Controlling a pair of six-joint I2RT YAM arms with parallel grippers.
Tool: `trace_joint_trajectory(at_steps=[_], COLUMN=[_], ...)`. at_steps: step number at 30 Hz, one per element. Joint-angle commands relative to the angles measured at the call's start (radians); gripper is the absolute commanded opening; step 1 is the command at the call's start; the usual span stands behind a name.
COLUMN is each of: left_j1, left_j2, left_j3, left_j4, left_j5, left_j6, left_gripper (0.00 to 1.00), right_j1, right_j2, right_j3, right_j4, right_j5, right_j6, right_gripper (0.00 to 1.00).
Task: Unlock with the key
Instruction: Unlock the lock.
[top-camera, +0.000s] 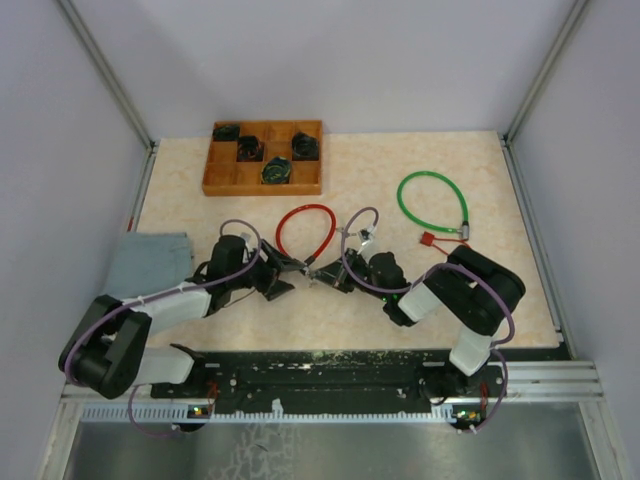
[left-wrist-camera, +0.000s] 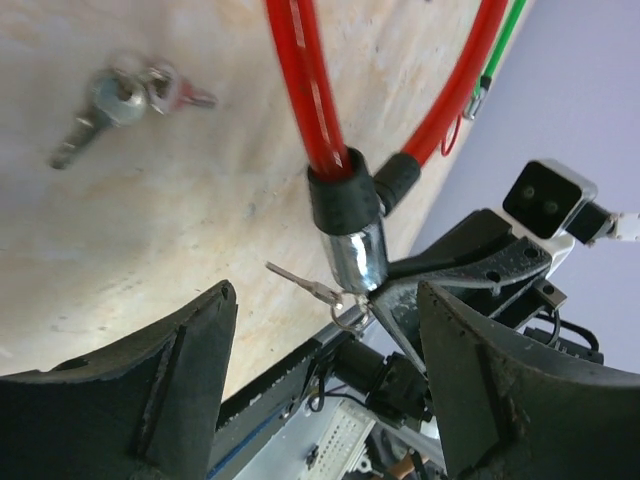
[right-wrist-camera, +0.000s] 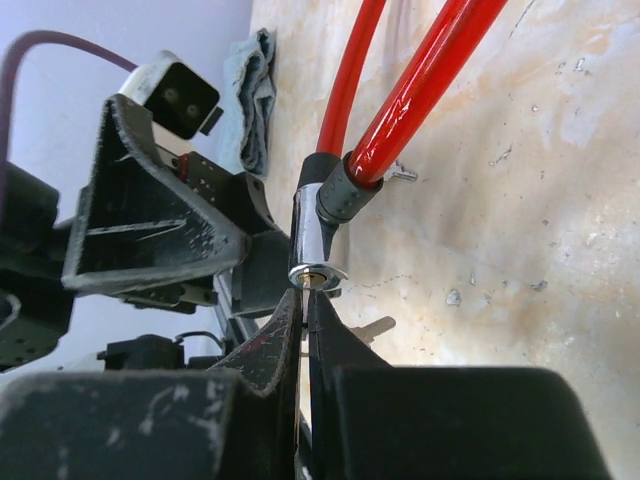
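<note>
The red cable lock (top-camera: 305, 228) lies at mid-table, its chrome lock cylinder (right-wrist-camera: 310, 240) at the near end of the loop. My right gripper (right-wrist-camera: 305, 300) is shut on the key (right-wrist-camera: 304, 286), whose tip sits in the cylinder's brass keyhole. A spare key (left-wrist-camera: 300, 283) hangs on the ring under the cylinder (left-wrist-camera: 352, 255). My left gripper (left-wrist-camera: 325, 300) is open with its jaws wide apart, and the cylinder lies just beyond their tips without touching them. In the top view the left gripper (top-camera: 283, 268) and right gripper (top-camera: 322, 272) face each other across the lock.
A green cable lock (top-camera: 432, 205) with a red tag lies at the right. A wooden tray (top-camera: 240, 180) holding dark items stands at the back left. A blue cloth (top-camera: 150, 262) lies at the left edge. Another bunch of keys (left-wrist-camera: 120, 95) lies on the table.
</note>
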Motion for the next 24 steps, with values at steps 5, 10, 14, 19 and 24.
trace_joint_trajectory(at_steps=[5, 10, 14, 19, 24], left_j1=[0.053, 0.053, 0.052, 0.05, 0.048], left_j2=[0.011, 0.069, 0.11, 0.159, 0.188], left_j3=[-0.039, -0.017, -0.022, -0.025, -0.042], left_j4=[0.187, 0.261, 0.32, 0.4, 0.46], left_j5=[0.006, 0.035, 0.049, 0.074, 0.072], left_j6=[0.015, 0.003, -0.011, -0.015, -0.018], left_gripper=[0.77, 0.74, 0.67, 0.57, 0.53], right_j1=[-0.002, -0.002, -0.003, -0.003, -0.003], right_j2=[-0.04, -0.039, -0.034, -0.021, -0.009], right_j3=[0.009, 0.004, 0.006, 0.009, 0.013], right_j4=[0.149, 0.16, 0.167, 0.177, 0.18], right_j5=[-0.022, -0.027, -0.031, -0.041, -0.044], right_j6=[0.039, 0.045, 0.05, 0.057, 0.068], right_gripper=[0.0, 0.0, 0.0, 0.0, 0.0])
